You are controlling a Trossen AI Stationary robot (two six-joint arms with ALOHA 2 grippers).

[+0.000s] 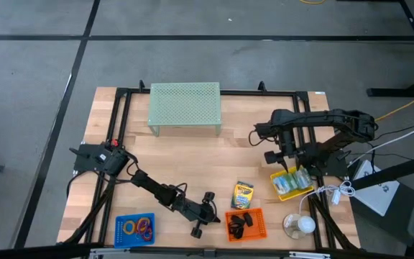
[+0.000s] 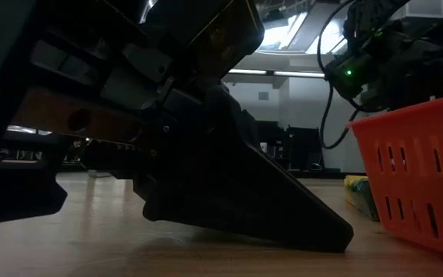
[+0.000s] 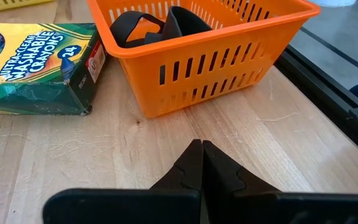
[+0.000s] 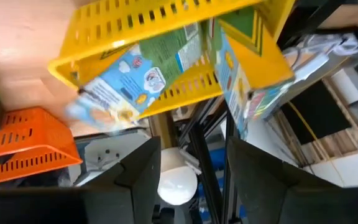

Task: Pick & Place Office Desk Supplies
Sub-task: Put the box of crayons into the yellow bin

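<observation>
A green-and-yellow crayon box (image 1: 243,194) lies flat on the wood, also seen in the left wrist view (image 3: 36,65). Black clips (image 3: 160,28) lie in an orange basket (image 1: 244,224). Coloured rings (image 1: 141,227) lie in a blue basket (image 1: 121,232). Two crayon boxes (image 4: 129,84) (image 4: 244,68) lie in a yellow basket (image 1: 293,183). My left gripper (image 1: 218,217) (image 3: 201,158) is shut and sits low at the table, just short of the orange basket's near wall (image 3: 210,68), with nothing between its fingers. My right gripper (image 1: 291,167) (image 4: 191,171) hangs open above the yellow basket, clear of it.
A pale green mesh riser (image 1: 185,108) stands at the table's far edge. A white round object (image 1: 300,224) lies right of the orange basket. Black frame rails (image 1: 121,129) run along the table's sides. Bare wood (image 1: 192,162) lies between the riser and the baskets.
</observation>
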